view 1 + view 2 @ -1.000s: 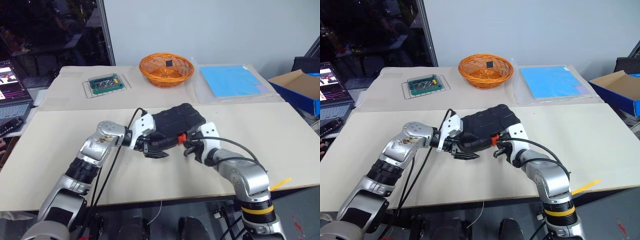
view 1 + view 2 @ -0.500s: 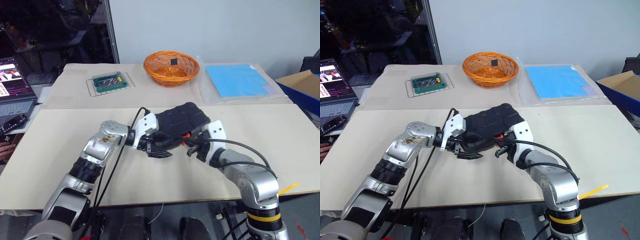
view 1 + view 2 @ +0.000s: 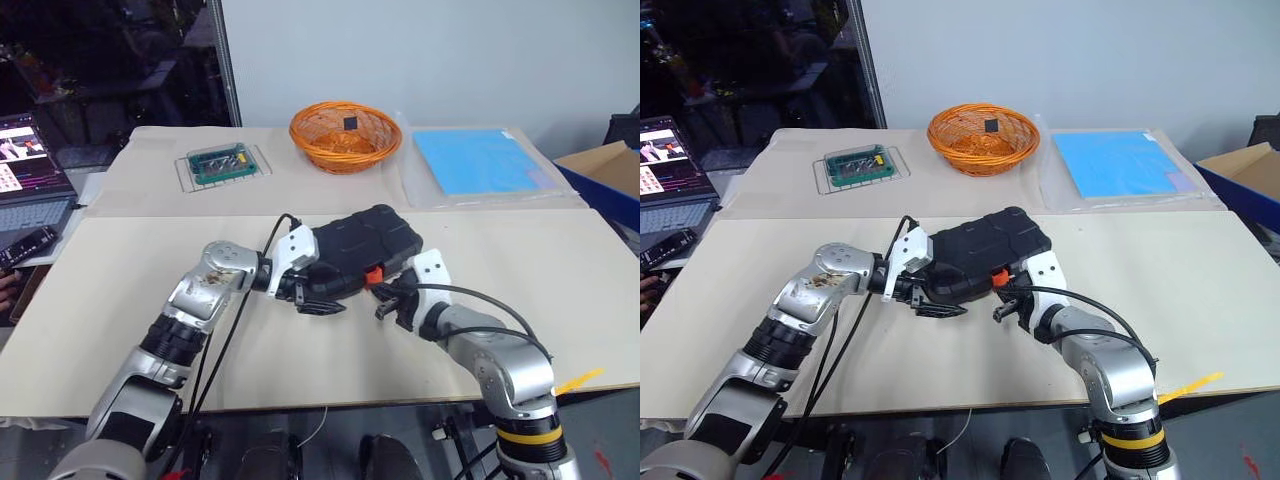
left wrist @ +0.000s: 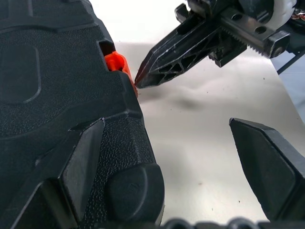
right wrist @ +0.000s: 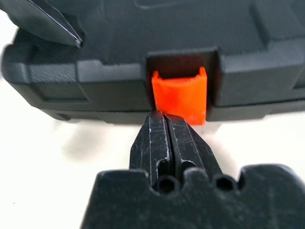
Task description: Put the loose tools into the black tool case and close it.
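The black tool case (image 3: 360, 245) lies shut at the middle of the table, its orange latch (image 3: 373, 276) facing the front edge. The loose tools are hidden. My left gripper (image 3: 312, 298) is open and straddles the case's front left corner, one finger (image 4: 81, 167) on the ribbed lid and the other (image 4: 267, 167) over bare table. My right gripper (image 5: 164, 118) is shut with nothing in it. Its tips (image 4: 138, 83) sit at the lower edge of the latch (image 5: 180, 93).
At the back stand an orange wicker basket (image 3: 345, 135), a small green box on a wire tray (image 3: 222, 163) and a blue sheet (image 3: 475, 160). A laptop (image 3: 25, 165) is at the far left and an open cardboard box (image 3: 605, 165) at the far right.
My right gripper has eased back a little from the case front, baring more of the orange latch. The left gripper has kept its place. The whole view has shifted slightly.
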